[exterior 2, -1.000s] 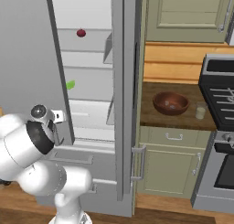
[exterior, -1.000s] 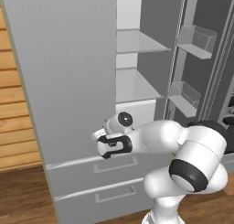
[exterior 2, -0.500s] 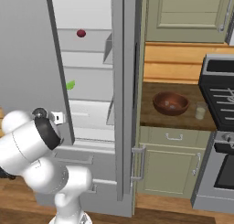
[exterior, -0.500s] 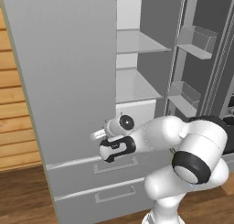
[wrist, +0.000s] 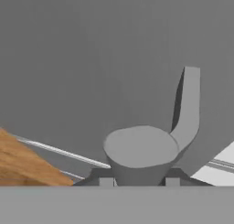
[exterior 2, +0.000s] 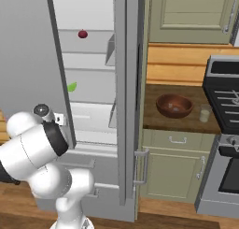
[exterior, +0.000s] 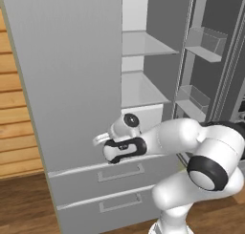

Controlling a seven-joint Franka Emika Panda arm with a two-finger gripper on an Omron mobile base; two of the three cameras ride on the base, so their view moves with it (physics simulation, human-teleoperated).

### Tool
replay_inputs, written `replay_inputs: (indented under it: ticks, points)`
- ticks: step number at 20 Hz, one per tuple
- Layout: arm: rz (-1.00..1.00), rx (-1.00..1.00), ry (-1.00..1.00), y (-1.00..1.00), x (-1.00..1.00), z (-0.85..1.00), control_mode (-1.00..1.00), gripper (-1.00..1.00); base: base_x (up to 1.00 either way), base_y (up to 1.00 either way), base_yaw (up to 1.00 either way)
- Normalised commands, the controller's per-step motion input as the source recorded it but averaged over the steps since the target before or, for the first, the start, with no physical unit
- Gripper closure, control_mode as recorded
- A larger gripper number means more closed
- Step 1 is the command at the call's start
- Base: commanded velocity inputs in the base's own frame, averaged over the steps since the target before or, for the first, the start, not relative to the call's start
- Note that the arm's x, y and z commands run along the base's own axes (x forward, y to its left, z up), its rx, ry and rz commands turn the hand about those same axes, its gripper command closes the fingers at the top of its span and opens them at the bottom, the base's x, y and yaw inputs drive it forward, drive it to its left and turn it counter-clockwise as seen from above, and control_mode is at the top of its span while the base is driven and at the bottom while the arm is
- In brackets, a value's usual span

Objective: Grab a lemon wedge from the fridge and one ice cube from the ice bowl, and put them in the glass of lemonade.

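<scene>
The fridge [exterior: 139,90] stands with only the right door swung out, its white shelves showing. My gripper [exterior: 99,140] is at the lower part of the left door's [exterior: 72,75] outer face. In the hand view the gripper [wrist: 139,182] is shut on the door's grey bar handle [wrist: 141,147], which fills the gap between the fingertips. The lemon wedge [exterior 2: 72,87] lies on a middle shelf inside. On the wooden counter to the right sit the brown ice bowl [exterior 2: 174,105] and the small glass of lemonade [exterior 2: 204,113].
A small red round fruit [exterior 2: 82,34] sits on an upper shelf. The right door [exterior 2: 126,83] stands edge-on between the fridge and the counter, its bins [exterior: 203,42] facing inward. A stove [exterior 2: 224,88] flanks the counter. Two drawers [exterior: 119,173] lie below the hand.
The fingers have closed in on the door handle. The hand has shifted slightly left along the door face. The door itself has not visibly moved.
</scene>
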Motion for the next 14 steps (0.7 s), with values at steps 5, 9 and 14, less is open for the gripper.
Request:
replay_inputs:
  ticks: [5, 9, 14]
  points:
    - [0.07, -0.06, 0.09, 1.00, -0.75, 0.00, -1.00, 1.00, 0.00, 0.00, 0.00]
    - [0.13, -0.08, -0.01, 1.00, -0.99, 0.00, -1.00, 1.00, 0.00, 0.00, 0.00]
    - [0.17, -0.10, -0.09, 1.00, -1.00, 0.01, -1.00, 1.00, 0.00, 0.00, 0.00]
